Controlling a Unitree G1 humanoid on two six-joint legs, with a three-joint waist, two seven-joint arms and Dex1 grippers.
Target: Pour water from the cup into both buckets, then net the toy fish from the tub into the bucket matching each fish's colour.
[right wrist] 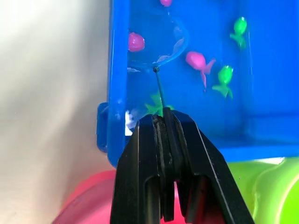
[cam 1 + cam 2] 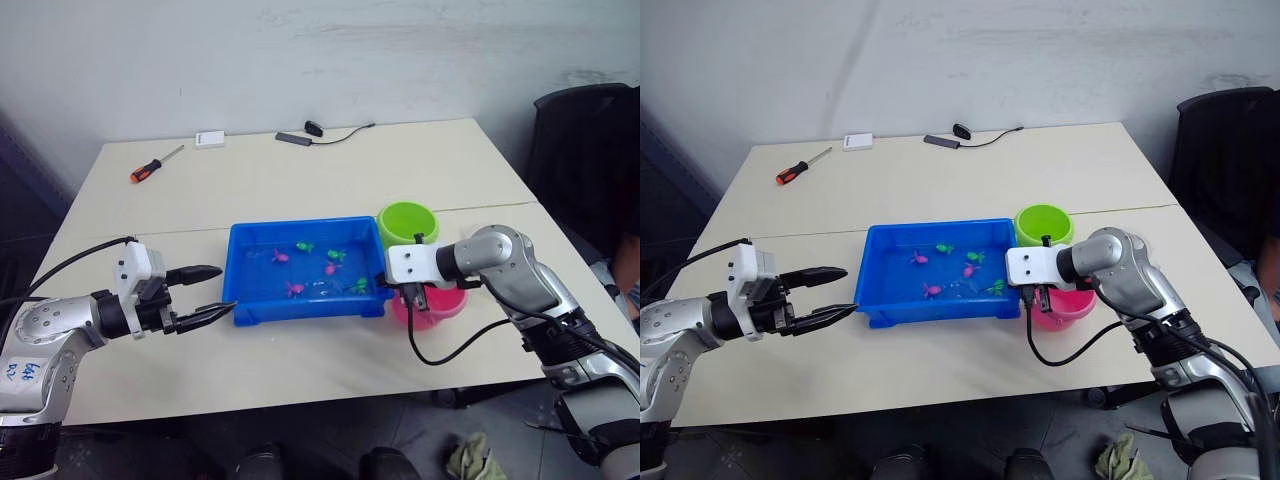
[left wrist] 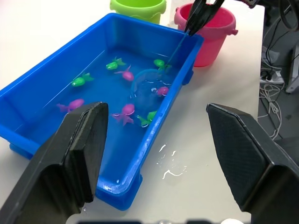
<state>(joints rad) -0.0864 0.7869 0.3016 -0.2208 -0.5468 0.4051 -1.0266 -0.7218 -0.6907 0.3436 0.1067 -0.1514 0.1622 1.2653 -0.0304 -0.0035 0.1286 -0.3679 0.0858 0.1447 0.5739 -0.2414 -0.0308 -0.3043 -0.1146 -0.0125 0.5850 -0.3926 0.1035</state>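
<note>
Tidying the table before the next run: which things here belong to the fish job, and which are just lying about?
Job:
blue tub
toy fish
green bucket
pink bucket
net, in the right tool

Lying about:
screwdriver
white box
black cable

Tub (image 3: 154,140) glossy smooth blue plastic, wet inside; pink bucket (image 3: 212,35) and green bucket (image 3: 140,8) smooth plastic with soft sheen; toy fish (image 3: 124,111) shiny plastic; net (image 1: 156,46) of thin clear mesh on a fine wire handle; left gripper (image 3: 159,154) pads matt, finely textured black; table (image 2: 300,180) matt beige.
</note>
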